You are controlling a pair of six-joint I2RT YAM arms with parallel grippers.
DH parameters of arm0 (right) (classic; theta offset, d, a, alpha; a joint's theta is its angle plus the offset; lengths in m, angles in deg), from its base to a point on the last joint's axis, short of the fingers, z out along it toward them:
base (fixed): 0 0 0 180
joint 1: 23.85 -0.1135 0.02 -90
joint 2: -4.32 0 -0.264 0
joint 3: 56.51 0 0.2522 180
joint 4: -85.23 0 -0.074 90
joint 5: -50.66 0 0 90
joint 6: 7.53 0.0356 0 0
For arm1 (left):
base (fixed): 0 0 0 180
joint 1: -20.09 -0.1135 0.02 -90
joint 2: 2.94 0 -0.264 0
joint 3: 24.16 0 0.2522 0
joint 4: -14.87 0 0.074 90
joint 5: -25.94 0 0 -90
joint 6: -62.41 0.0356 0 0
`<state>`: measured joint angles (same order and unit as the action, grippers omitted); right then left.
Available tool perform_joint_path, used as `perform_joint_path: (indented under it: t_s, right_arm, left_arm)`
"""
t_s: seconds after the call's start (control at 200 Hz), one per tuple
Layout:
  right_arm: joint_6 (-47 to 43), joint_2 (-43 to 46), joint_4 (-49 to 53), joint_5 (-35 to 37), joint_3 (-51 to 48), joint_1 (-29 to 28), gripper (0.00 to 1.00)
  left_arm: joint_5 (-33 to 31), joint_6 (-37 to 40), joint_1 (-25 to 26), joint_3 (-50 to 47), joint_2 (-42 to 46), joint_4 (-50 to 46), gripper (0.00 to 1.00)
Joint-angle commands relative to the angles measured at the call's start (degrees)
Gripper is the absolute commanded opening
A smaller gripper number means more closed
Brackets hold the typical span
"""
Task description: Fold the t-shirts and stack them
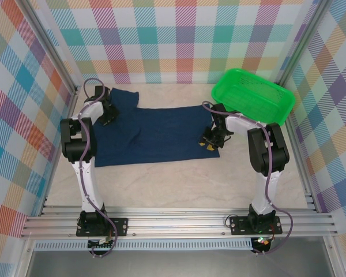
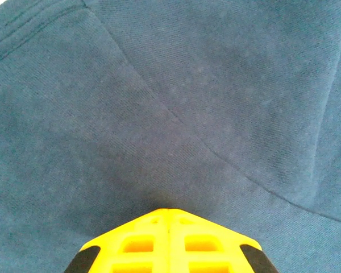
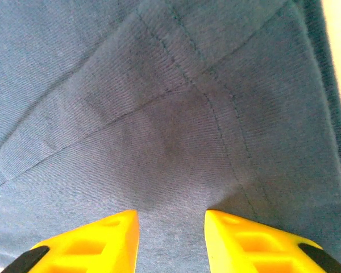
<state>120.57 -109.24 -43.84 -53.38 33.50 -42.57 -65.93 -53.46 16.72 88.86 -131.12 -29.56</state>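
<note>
The dark navy t-shirt (image 1: 161, 133) lies spread flat across the middle of the table, plain side showing. My left gripper (image 1: 108, 113) is at its far-left corner, near a sleeve. In the left wrist view its yellow fingers (image 2: 131, 247) meet, shut, with the tips (image 2: 169, 210) pressed into the cloth (image 2: 187, 85) beside a diagonal crease. My right gripper (image 1: 209, 142) rests on the shirt's right edge. In the right wrist view its jaws (image 3: 171, 219) stand apart, and seamed navy fabric (image 3: 159, 85) lies flat beneath them.
A green mesh basket (image 1: 248, 108) stands at the back right, just behind the right arm. Plaid walls close in the table on three sides. Bare beige tabletop (image 1: 173, 179) stretches between the shirt and the arm bases.
</note>
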Motion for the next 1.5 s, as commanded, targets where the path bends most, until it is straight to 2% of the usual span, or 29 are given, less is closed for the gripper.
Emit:
perform_joint_path:
  t_s: [0.0,0.42,0.685,0.78,0.81,0.86,0.895,0.95,0.985,1.05,1.135,1.275,1.38,1.494]
  right_arm:
    - [-0.9,-1.5,1.3,-0.2,0.9,0.3,0.36]
    - [-0.6,-2.7,2.8,-0.2,1.2,0.3,0.36]
    - [-0.8,-2.7,3.1,-0.6,1.2,0.3,0.36]
    - [-0.9,-2.5,3.3,-0.5,1.3,0.3,0.36]
    - [-1.1,-2.3,3.3,-0.4,1.3,0.3,0.36]
    - [-1.4,-1.7,3.4,0.1,1.4,0.3,0.36]
    - [-1.5,-0.7,3.2,0.9,1.3,0.3,0.36]
    - [-1.8,1.7,2.1,2.6,0.5,0.3,0.38]
    - [-1.9,3.2,1.6,3.9,0.2,0.4,0.39]
    - [-2.5,5.3,1.3,5.8,0.2,0.4,0.4]
    - [-2.9,6.4,0.1,6.1,0.1,0.4,0.4]
    - [-2.6,4.1,-0.5,4.3,1.2,0.4,0.39]
    - [-1.9,1.9,-1.5,2.8,1.9,0.4,0.38]
    - [-1.6,-1.3,-0.9,1.4,3.8,0.3,0.36]
  left_arm:
    - [-3.3,0.1,0.7,0.3,4.2,-2.7,0.0]
    - [-11.6,-1.3,0.6,5.3,3.6,-10.0,0.0]
    - [-8.8,-0.3,0.3,8.4,1.1,-9.2,0.0]
    - [-9.5,-0.7,0.2,10.3,-0.5,-10.5,0.0]
    - [-9.8,-0.8,0.3,10.7,-0.7,-11.1,0.09]
    - [-10.6,-1.1,0.3,11.3,-0.7,-12.1,0.38]
    - [-11.3,-1.1,0.6,11.8,-0.3,-12.8,0.53]
    - [-13.2,-1.1,1.2,11.9,1.4,-14.4,0.66]
    - [-14.0,-1.5,1.6,11.6,2.8,-15.7,0.69]
    - [-14.8,-3.8,1.6,9.2,6.6,-18.4,0.68]
    - [-13.6,-7.5,1.5,0.1,13.9,-18.9,0.64]
    - [-5.1,-14.8,0.6,-15.5,22.9,-18.5,0.45]
    - [-0.3,-16.7,0.4,-22.7,25.0,-16.0,0.31]
    - [1.7,-18.3,-0.5,-25.6,23.4,-14.2,0.26]
